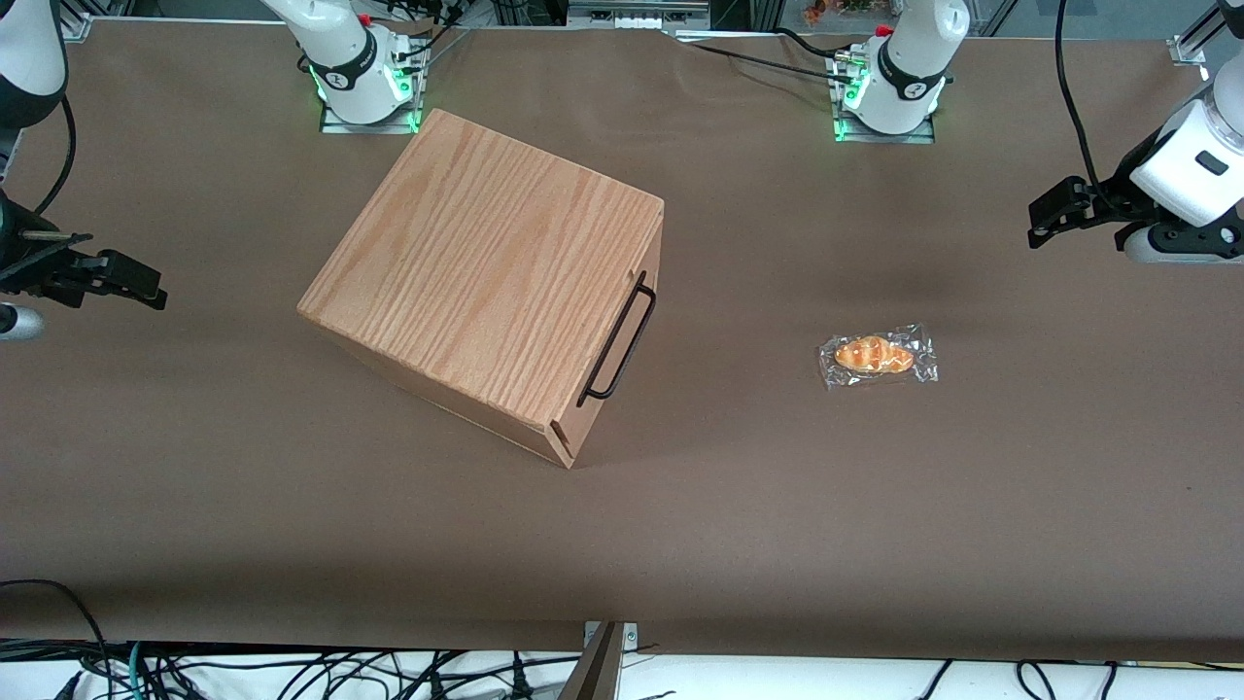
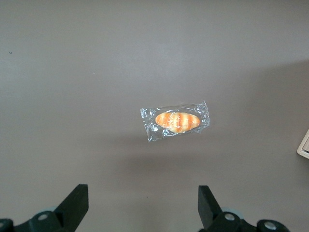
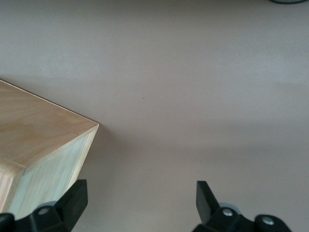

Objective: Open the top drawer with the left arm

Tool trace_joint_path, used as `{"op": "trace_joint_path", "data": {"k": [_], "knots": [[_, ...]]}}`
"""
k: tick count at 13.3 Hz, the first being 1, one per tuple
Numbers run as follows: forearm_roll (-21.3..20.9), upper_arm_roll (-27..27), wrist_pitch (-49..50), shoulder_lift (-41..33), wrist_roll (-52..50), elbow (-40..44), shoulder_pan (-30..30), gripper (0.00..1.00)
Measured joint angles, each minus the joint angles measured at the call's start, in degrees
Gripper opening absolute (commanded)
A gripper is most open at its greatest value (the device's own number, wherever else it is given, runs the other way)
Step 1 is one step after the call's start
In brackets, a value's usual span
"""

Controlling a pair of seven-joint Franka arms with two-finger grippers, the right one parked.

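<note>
None of the task done: the top drawer (image 1: pixel 622 331) is sitting fully closed, its front flush with the oak-grain cabinet (image 1: pixel 486 282), and nothing is touching it.
Drawer position: it is lying at the top of the cabinet's front face, which is turning toward the working arm's end of the desk (image 1: pixel 292 544); its thin black wire handle (image 1: pixel 619 340) is standing clear of the wood.
Work remaining: by my judgement, the whole job is still waiting, namely reaching the handle, closing on it, and pulling the drawer out.
Left arm pose: the left arm (image 1: pixel 1181 175) is hanging above the desk at its own end, well apart from the cabinet, with its wrist reaching toward the middle.
Gripper state: the gripper (image 1: pixel 1054 216) is holding nothing, and its fingers (image 2: pixel 75 205) are standing wide apart in the left wrist view.
Gripper aim: it is looking down at bare desk and a wrapped bread roll (image 1: pixel 877 356), not at the handle.
Bread roll: it is lying on the desk between the cabinet and the gripper, apart from both.
</note>
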State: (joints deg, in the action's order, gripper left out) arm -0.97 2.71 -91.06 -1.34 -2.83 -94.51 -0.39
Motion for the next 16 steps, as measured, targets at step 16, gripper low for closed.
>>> {"op": "trace_joint_path", "data": {"k": [16], "knots": [[0.0,0.1,0.8,0.3,0.0,0.1,0.1,1.00]]}}
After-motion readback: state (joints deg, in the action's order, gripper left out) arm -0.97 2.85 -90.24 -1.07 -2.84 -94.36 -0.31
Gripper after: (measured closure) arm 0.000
